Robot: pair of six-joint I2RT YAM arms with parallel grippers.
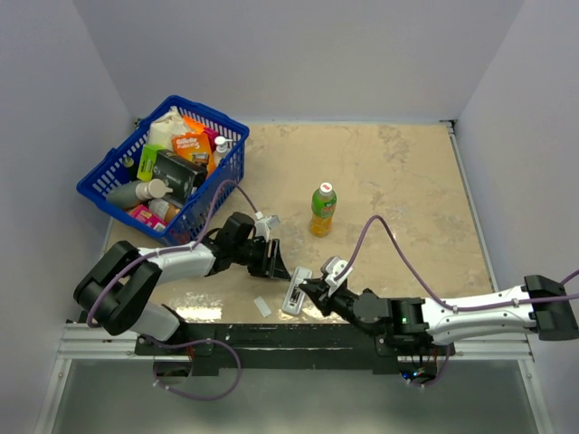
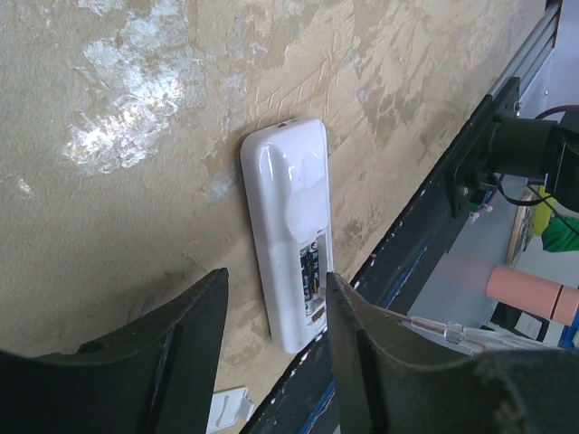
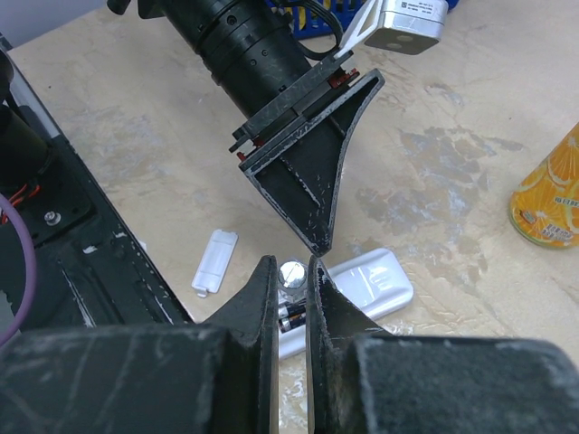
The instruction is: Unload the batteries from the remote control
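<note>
**Right gripper (image 3: 289, 262) pinches battery (image 3: 291, 271) at remote control (image 1: 296, 291)**

Its jaws are closed on the battery's metal end, over the remote's open recess at the table's (image 1: 407, 181) near edge. Left gripper (image 2: 274, 280) half open, empty, tips at the remote's end. Blue basket (image 1: 95, 185), far-left corner, holds boxes and bottles.

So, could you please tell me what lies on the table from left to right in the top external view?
blue basket → small white flat piece → remote control → white-capped bottle
</note>
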